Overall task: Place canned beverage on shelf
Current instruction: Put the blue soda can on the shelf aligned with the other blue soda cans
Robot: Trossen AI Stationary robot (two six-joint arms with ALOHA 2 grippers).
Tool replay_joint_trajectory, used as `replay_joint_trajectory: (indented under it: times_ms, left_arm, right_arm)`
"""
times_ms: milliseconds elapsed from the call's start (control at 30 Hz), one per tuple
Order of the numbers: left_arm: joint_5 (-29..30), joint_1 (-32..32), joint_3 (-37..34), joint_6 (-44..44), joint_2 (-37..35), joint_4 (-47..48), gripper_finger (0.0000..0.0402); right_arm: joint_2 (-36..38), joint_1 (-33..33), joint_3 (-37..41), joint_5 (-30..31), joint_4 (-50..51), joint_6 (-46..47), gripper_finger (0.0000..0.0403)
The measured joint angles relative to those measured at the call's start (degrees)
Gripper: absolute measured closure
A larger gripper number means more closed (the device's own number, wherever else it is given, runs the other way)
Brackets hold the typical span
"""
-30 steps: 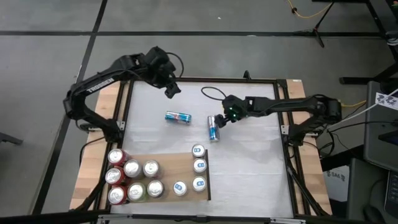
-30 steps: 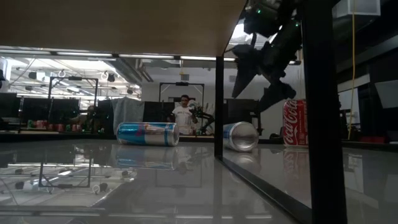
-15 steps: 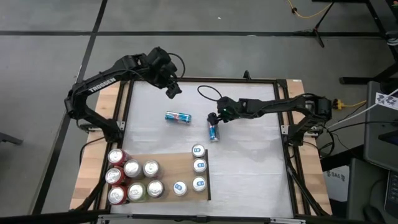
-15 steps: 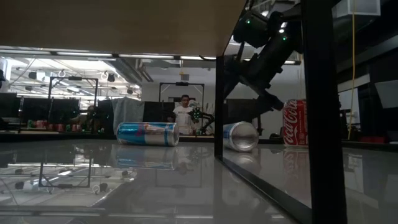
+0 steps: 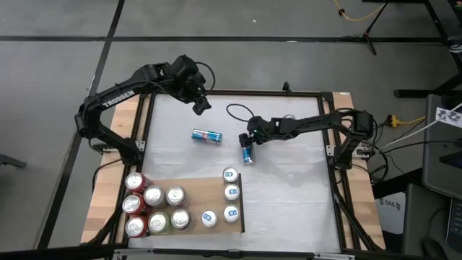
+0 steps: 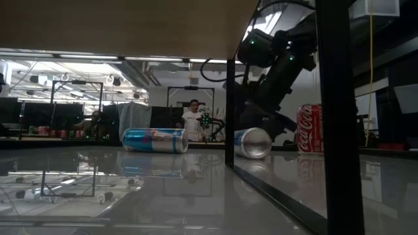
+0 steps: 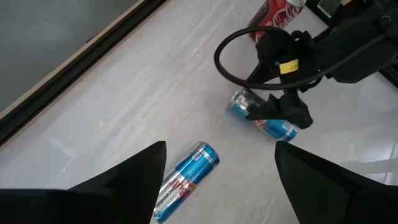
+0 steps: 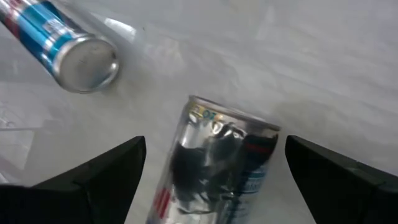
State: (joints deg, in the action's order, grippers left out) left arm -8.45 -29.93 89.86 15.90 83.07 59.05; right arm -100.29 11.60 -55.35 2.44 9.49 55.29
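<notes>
Two slim blue-and-silver cans lie on their sides on the white table: one mid-table, the other to its right. My right gripper is open and low over that right can, one finger on either side of its far end, apart from it. My left gripper hangs open high over the table's far left, nothing between its fingers; the mid-table can shows below it. The shelf, a wood-grain panel at the near left, bears several upright cans.
A red Coca-Cola can stands upright on the table beyond my right arm. A dark cable loops off the right arm over the far middle. Black frame rails and wooden strips edge the table. A person stands far off in the room.
My right gripper has sunk toward the table and shifted toward the table's left, coming down over the right-hand lying can, and its wrist has rolled somewhat. It has stayed open. Both lying cans have kept their places.
</notes>
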Motion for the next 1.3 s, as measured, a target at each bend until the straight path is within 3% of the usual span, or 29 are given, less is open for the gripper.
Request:
replay_joint_trajectory:
  times_ms: [467, 967, 1300]
  left_arm:
    - [0.05, 0.00, 0.00, 0.00, -0.02, 0.00, 0.0109]
    - [0.05, 0.00, 0.00, 0.00, -0.02, 0.00, 0.0109]
    - [0.02, 0.02, -0.02, -0.07, -0.02, 0.00, 0.0109]
  right_arm:
    - [-1.15, 0.04, -0.01, 1.05, 0.55, 0.04, 0.0029]
    - [-3.50, 0.04, -0.11, 0.01, -0.80, 0.49, 0.0147]
    - [-3.67, 2.91, -1.36, -3.06, -8.54, -5.92, 0.0156]
